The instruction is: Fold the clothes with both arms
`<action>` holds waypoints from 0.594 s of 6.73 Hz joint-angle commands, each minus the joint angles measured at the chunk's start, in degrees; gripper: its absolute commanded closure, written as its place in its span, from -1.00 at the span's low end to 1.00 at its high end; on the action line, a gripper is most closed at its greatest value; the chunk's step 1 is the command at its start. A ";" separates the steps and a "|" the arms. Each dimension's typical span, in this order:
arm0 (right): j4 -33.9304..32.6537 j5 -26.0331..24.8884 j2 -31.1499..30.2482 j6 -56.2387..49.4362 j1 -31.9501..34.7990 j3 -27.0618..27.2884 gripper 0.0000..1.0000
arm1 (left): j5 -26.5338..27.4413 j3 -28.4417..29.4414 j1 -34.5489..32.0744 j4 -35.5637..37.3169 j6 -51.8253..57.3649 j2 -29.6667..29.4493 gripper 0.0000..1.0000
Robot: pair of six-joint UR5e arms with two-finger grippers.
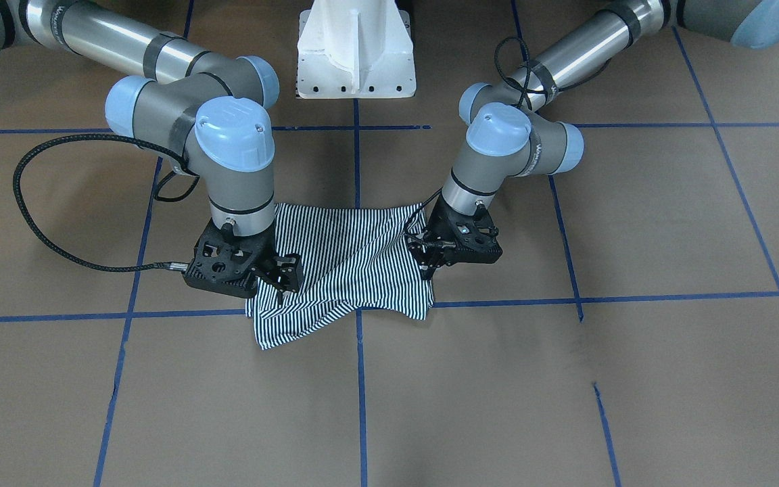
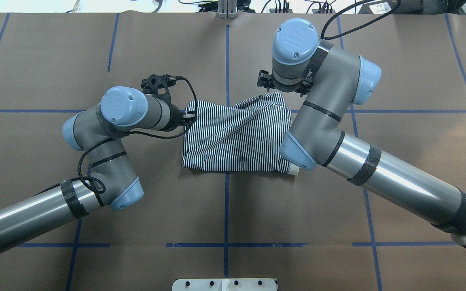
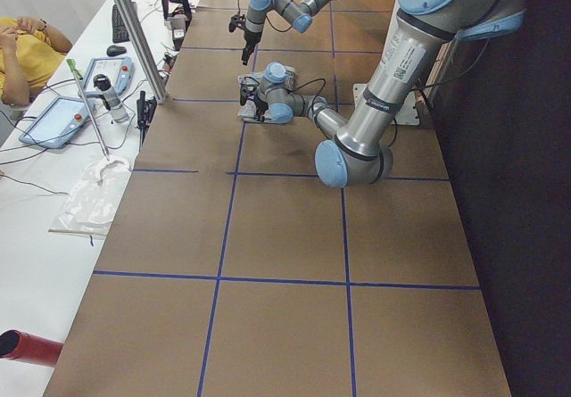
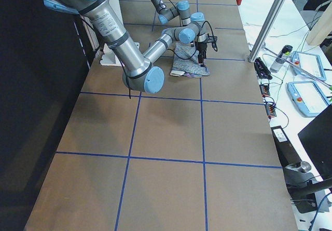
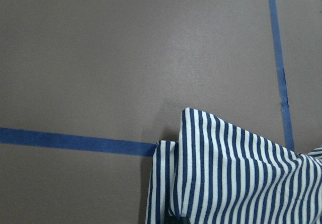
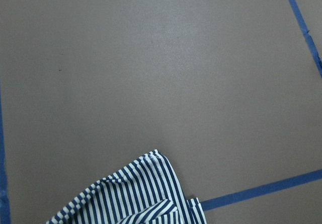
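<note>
The left gripper [image 1: 428,260] has its fingers [image 1: 426,269] drawn together, tips down on the shirt [image 1: 345,260] at its edge, seemingly pinching the fabric. The right gripper [image 1: 280,277] stands at the opposite edge, its fingers [image 1: 280,289] raised clear of the cloth, though how far they are open cannot be told. The shirt lies folded in a rough rectangle mid-bench between the two, striped side up, with loose flaps spreading toward the operators' side and a bit of cream collar [image 2: 293,171] peeking out at the corner under the right arm [image 2: 378,169].

Each wrist camera sees only a striped corner [image 5: 226,178] on brown paper; the fingers themselves stay out of those views. In the overhead view the right arm's elbow covers the shirt's right edge, and the left arm [image 2: 107,133] with its black cable [image 2: 176,133] reaches in from the other side.

A white pedestal [image 1: 356,51] stands behind the shirt at the robot's base. Lettering runs along the arm tubes, too small to read.

The bench [image 1: 565,392] is covered in brown paper marked into squares by blue tape [image 1: 360,406]. Beside it runs a white side table [image 3: 53,263] with two teach pendants [image 3: 58,120], a plastic bag [image 3: 89,201] and cables; a person in yellow [image 3: 22,53] sits at its far end, and a red cylinder [image 3: 31,348] lies near its close end. Aluminium posts [image 4: 270,21] rise at the bench edge.
</note>
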 commanded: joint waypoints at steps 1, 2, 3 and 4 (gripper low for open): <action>0.07 0.00 -0.09 0.09 -0.17 0.01 -1.00 | -0.07 -0.01 -2.84 -0.25 6.58 1.69 1.00; 0.07 0.00 -0.35 0.09 -0.17 0.10 -1.00 | -0.07 -0.01 -3.98 -0.25 8.44 2.23 1.00; 0.15 0.00 -0.35 0.09 -0.17 0.10 -1.00 | -0.07 -0.01 -4.26 -0.25 9.06 2.76 1.00; 0.24 0.09 -0.35 0.09 -0.17 0.10 -1.00 | -0.15 -0.01 -4.35 -0.25 9.59 3.03 0.85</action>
